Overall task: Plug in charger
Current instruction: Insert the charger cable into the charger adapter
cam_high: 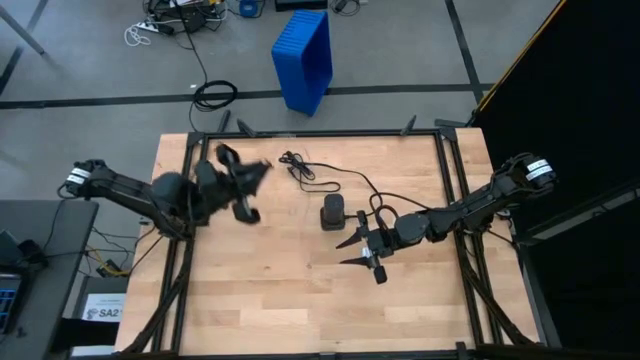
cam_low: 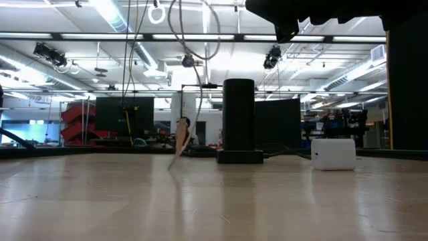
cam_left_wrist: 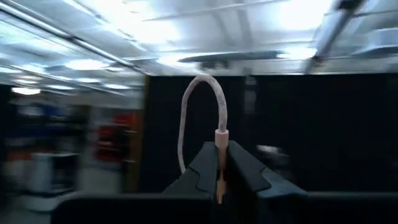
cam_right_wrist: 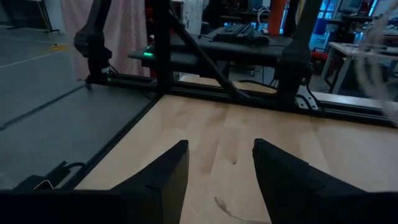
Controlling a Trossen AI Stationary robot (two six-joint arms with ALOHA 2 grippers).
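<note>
The left pincer (cam_left_wrist: 219, 177) is clamped tight on the charger cable (cam_left_wrist: 200, 112), pinching it right at the stiff collar behind the plug, and the free run loops up and over in a soft arch. That loop says plenty: this cord is light and floppy, with no will of its own, so the only place worth holding is the rigid end, close behind the tip, where it is held now. Grab farther back and the plug would droop and wander.

In the high view the left pincer (cam_high: 243, 190) sits well to the left of the black charging dock (cam_high: 332, 212), lifted off the surface (cam_high: 280, 290). The dock stands upright mid-surface, tall and narrow but probably heavy enough to stay put under a gentle push, though a hard sideways shove could skid it on the smooth wood. A second black cord (cam_high: 305, 170) trails from behind the dock.

The right pincer (cam_high: 361, 250) hovers just right of the dock, jaws partway apart and holding nothing, bare wood showing between its fingers (cam_right_wrist: 158, 177). It looks well placed to brace the dock. A small white block (cam_low: 333, 153) rests near the dock in the low view.
</note>
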